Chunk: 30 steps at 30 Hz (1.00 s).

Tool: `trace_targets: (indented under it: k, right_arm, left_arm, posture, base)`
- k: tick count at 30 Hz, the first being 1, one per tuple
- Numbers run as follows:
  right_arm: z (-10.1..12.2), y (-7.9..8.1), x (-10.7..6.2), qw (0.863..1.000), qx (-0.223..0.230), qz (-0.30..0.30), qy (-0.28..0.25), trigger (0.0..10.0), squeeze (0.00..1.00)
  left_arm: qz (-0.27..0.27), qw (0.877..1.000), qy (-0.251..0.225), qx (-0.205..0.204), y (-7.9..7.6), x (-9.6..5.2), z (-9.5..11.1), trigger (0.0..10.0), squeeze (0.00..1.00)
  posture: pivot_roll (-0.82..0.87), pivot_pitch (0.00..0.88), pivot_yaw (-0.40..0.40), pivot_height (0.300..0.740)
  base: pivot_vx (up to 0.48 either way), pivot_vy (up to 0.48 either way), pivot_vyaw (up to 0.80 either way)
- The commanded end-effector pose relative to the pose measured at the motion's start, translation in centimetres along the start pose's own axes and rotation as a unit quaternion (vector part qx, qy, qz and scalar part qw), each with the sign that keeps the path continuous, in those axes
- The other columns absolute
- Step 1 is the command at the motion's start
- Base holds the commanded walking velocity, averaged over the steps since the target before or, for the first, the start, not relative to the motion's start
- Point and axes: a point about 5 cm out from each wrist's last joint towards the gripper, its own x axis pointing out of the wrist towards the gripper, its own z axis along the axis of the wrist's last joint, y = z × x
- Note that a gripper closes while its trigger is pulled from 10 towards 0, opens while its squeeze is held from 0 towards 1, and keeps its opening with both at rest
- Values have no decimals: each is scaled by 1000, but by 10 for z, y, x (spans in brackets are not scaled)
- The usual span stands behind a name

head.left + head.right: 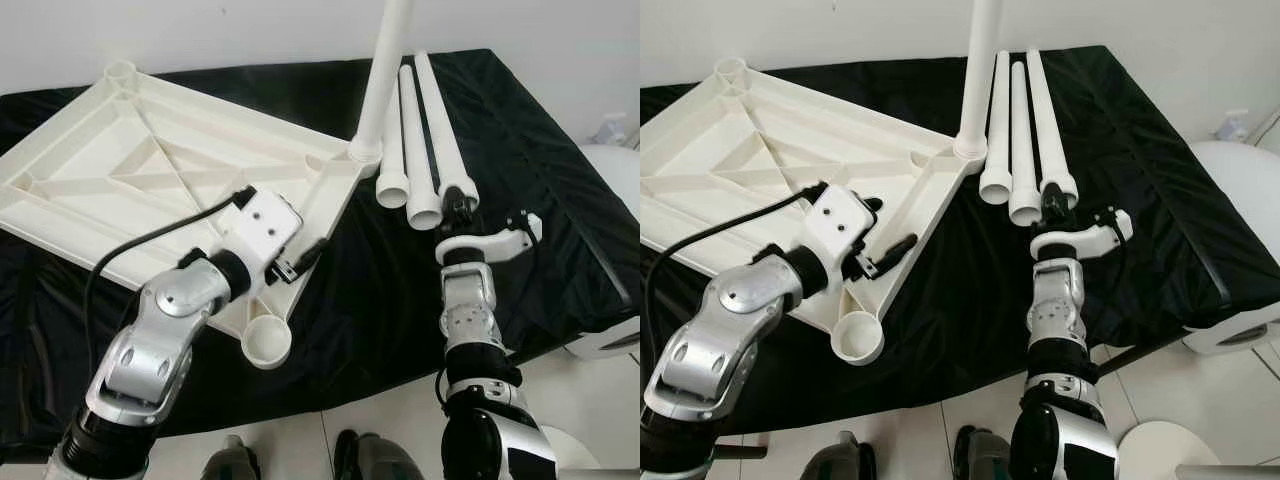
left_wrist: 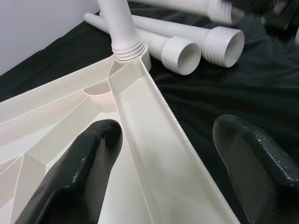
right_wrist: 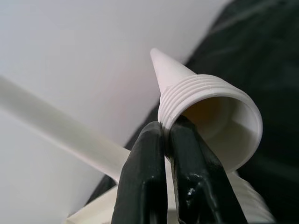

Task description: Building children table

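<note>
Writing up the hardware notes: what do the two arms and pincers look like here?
Both arms are silver metal with rounded joint housings and black collars. The left pincer has two long glossy black fingers on a white boxy wrist block, fed by a black cable. The right pincer has matching black fingers beyond a white curved bracket.

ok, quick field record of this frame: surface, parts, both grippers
surface: black cloth-covered table
tabletop: white ribbed plastic tabletop, underside up
fitted leg: white plastic tube leg, upright in the corner socket
loose legs: three white threaded tube legs, lying side by side
left gripper: open, straddling tabletop's edge rail
right gripper: pinching threaded rim of the rightmost loose leg
</note>
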Motion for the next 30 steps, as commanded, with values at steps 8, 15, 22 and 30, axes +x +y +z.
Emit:
trace_targets:
  k: [8,15,22,30]
  right_arm:
    - [21,39,17,993,-53,97,-35,10000,0]
    - [36,71,34,982,-80,162,-62,10000,0]
    - [50,112,50,958,-104,252,-92,10000,0]
    - [58,149,44,924,-152,326,-131,10000,0]
  left_arm:
    - [23,999,-9,-30,6,14,-5,10000,0]
    - [39,997,-11,-65,22,19,-10,10000,0]
    - [58,995,-2,-87,47,24,-13,10000,0]
    - [83,991,11,-101,67,25,-20,10000,0]
  posture:
    - [55,77,-38,740]
    - [48,54,-38,740]
    - [44,47,-29,740]
    - [43,44,3,740]
  base:
    - [0,0,0]
    - [0,0,0]
    - [0,0,0]
    - [0,0,0]
